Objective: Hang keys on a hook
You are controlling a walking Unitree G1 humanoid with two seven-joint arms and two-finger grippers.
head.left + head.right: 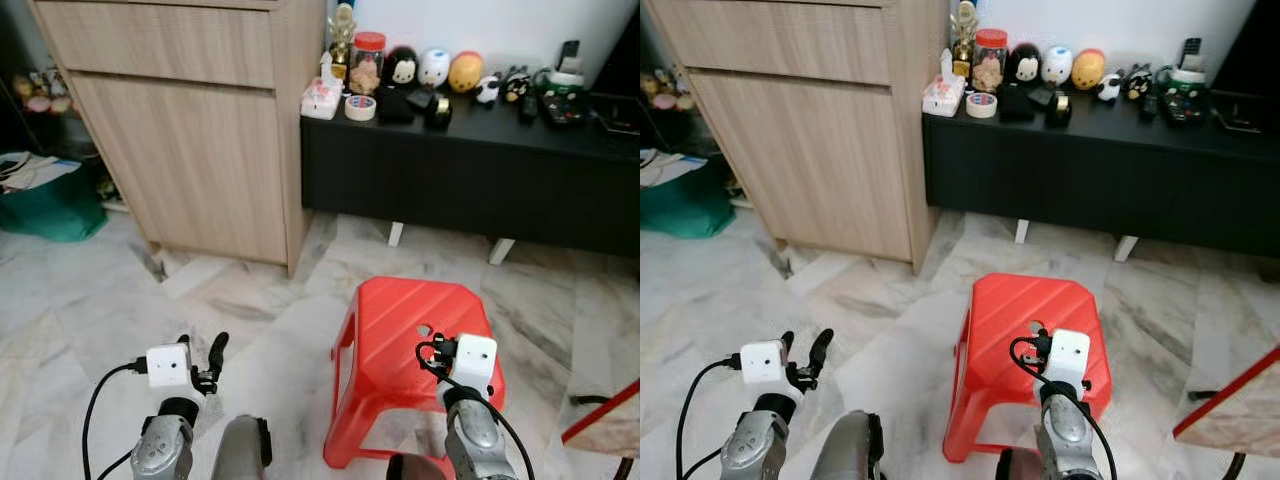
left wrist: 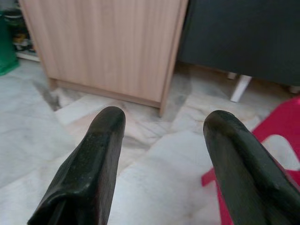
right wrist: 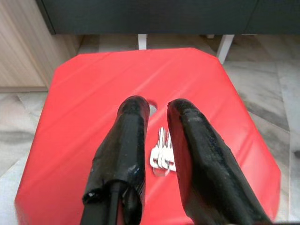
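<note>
Evenly and brightly lit indoors, with soft shadow pooled under the black cabinet (image 1: 470, 180) and beside the wooden cupboard (image 1: 190, 130). Sharp through the head views, though bowed at the edges by a wide lens. In the wrist views, blurred on the near black fingers (image 2: 93, 164), with faint sheen across the red stool (image 3: 93, 103).

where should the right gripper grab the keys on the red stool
The keys lie flat on the red stool, blades fanned toward the seat's centre hole, heads bunched at the near end. Likely best: come straight down from above and pinch across the bunched heads, where the stack looks thickest. The right gripper hangs right over them, fingers slightly apart.
</note>
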